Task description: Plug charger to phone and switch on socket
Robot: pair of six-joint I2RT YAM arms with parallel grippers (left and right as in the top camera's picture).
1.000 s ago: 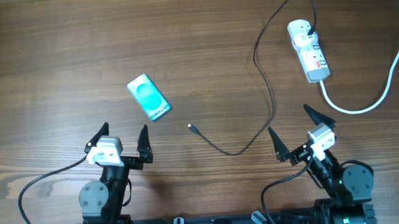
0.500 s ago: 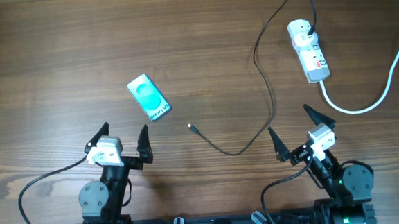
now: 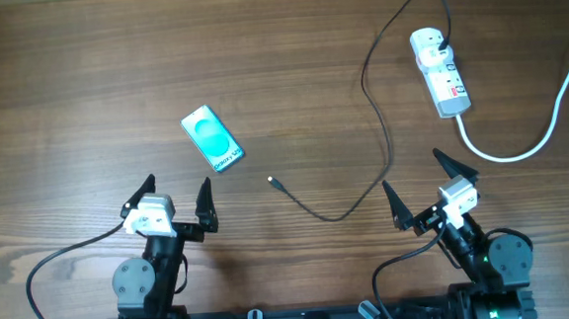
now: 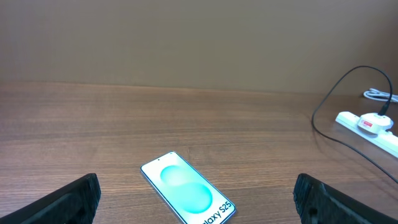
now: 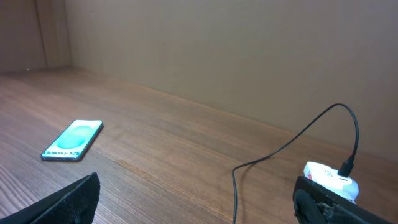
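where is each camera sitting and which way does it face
overhead: above the table, looking straight down; left pincer and right pincer along the bottom
left wrist: low, facing forward at the phone; own fingertips in bottom corners
right wrist: low, facing forward, socket near right; own fingertips likewise
shared: both wrist views show phone, charger, socket

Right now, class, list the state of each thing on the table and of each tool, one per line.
phone: flat, screen up, nothing plugged in.
charger: one end in the socket, free tip loose on the table, apart from the phone.
socket: charger plugged in; switch position unclear.
left tool: open, empty.
right tool: open, empty.
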